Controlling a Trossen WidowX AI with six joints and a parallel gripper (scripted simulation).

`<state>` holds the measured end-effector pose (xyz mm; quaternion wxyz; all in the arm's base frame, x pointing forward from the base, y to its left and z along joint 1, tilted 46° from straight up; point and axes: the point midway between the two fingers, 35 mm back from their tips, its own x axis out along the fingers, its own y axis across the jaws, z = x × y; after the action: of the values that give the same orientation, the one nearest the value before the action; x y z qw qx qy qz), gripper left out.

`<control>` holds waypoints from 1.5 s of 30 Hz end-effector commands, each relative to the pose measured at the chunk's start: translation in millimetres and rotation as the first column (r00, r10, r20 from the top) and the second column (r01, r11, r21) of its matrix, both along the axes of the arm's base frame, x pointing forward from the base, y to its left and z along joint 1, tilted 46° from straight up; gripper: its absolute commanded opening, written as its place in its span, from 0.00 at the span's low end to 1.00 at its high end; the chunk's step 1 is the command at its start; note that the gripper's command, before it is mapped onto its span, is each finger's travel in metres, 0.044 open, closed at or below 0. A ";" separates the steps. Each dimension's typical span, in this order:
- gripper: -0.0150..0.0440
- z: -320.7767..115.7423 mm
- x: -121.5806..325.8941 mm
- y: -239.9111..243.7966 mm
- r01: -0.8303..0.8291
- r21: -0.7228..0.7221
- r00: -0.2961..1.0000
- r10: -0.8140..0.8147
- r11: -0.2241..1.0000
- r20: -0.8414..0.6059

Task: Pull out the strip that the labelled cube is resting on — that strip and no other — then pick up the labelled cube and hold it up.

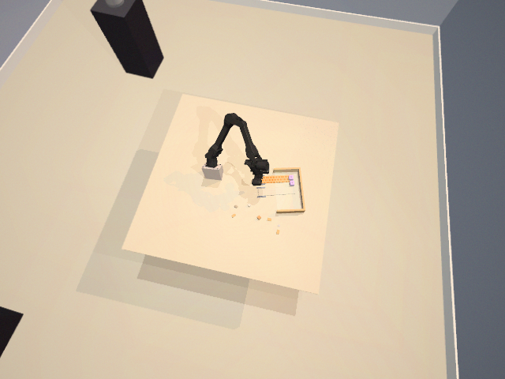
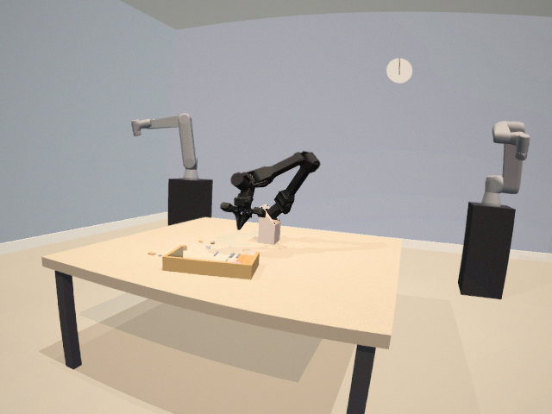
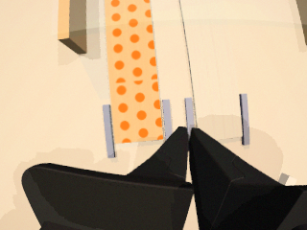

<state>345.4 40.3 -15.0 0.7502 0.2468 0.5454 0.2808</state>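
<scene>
An orange-dotted strip (image 1: 277,179) (image 3: 134,57) runs out of the wooden tray (image 1: 302,191) (image 2: 204,268) through its open side. A plain pale strip (image 1: 267,190) (image 3: 218,72) lies beside it. Two lilac cubes (image 1: 290,177) (image 1: 292,182) sit side by side at the dotted strip's far end; any labels are too small to read, and the wrist view does not show the cubes. My gripper (image 2: 240,227) (image 3: 187,134) is shut and empty, fingertips down. It is above the table near the strips' outer ends, between the two strips in the wrist view.
Blue-grey bars (image 3: 109,131) (image 3: 167,120) (image 3: 189,112) (image 3: 245,120) stand along the strips' outer ends. Small orange pieces (image 1: 259,217) (image 1: 269,219) (image 1: 278,231) and a few pale bits (image 1: 248,205) lie on the table (image 1: 196,245) beside the tray.
</scene>
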 end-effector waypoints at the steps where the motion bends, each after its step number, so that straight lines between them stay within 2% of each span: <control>1: 0.25 1.9 -1.4 53.8 -0.393 0.020 0.909 0.392 0.919 -0.140; 18: 0.25 0.8 0.2 54.5 -0.393 0.020 0.909 0.392 0.919 -0.140; 45: 0.25 -30.2 -3.3 85.6 -0.392 0.020 0.910 0.391 0.920 -0.140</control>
<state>344.7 121.6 -40.1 0.6419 0.1434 0.6345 0.4060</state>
